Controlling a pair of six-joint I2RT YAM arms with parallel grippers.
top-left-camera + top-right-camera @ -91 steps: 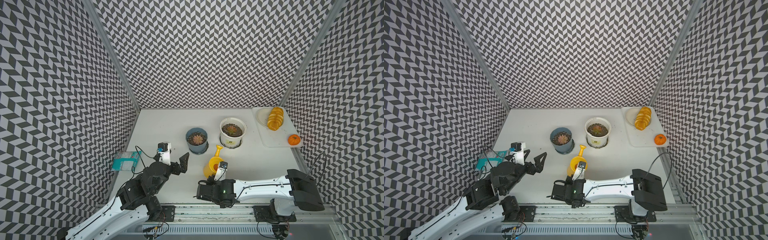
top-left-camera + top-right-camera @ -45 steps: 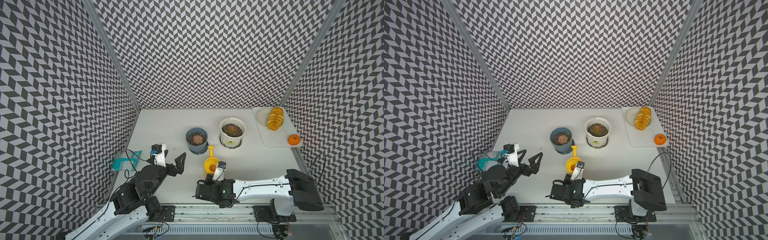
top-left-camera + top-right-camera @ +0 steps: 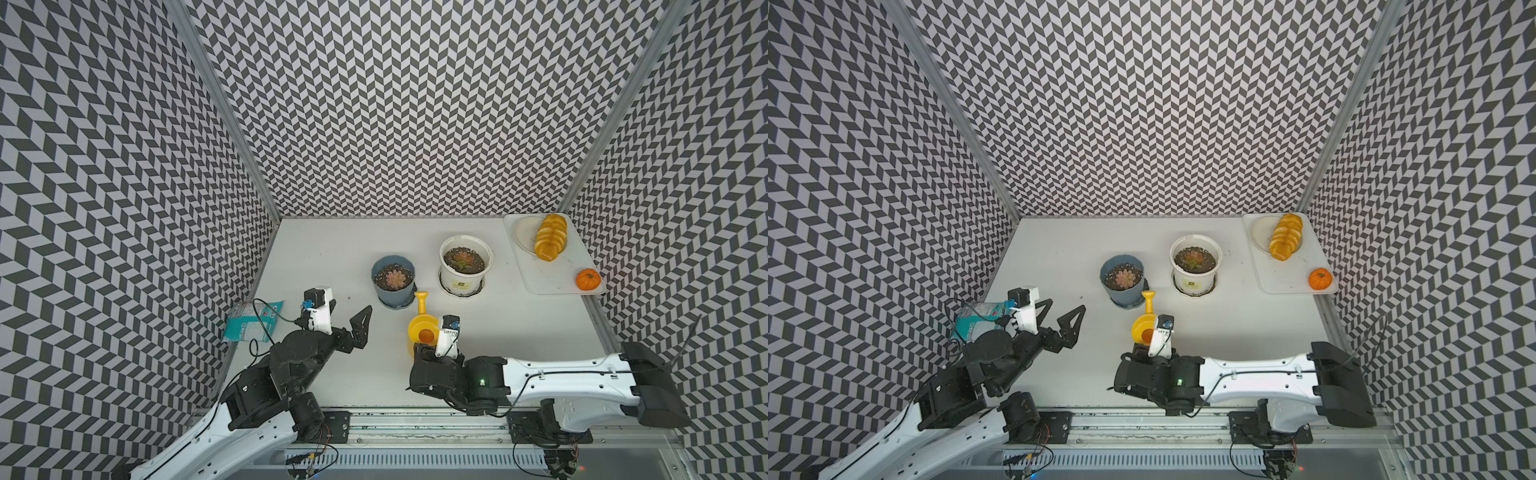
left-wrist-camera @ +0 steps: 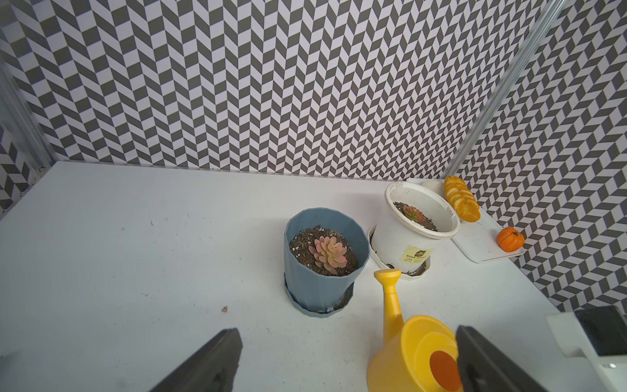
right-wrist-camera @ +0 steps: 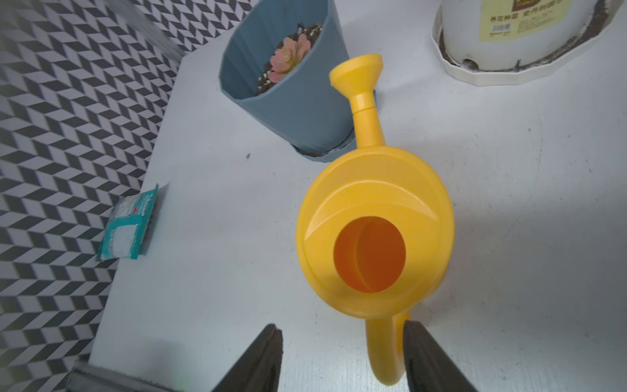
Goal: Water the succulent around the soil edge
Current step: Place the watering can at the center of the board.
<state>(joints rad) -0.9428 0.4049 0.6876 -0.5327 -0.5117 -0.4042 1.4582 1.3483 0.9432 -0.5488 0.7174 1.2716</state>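
Both top views look steeply down from high above the front edge of the white counter [image 3: 324, 249] toward its back edge, far enough off to hold the whole surface. The left wrist camera sits low over the front-left part, facing the back-right corner. It shares the blue-grey ribbed plastic pot [image 4: 319, 288] and the yellow plastic watering can [image 4: 400, 356] with the right wrist camera, which looks down on that can from close above.

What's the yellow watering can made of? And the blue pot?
Watering can: looks like plastic, smooth with a soft sheen, one solid yellow colour and moulded seams. Blue pot: probably plastic too, matte, with crisp moulded facets.
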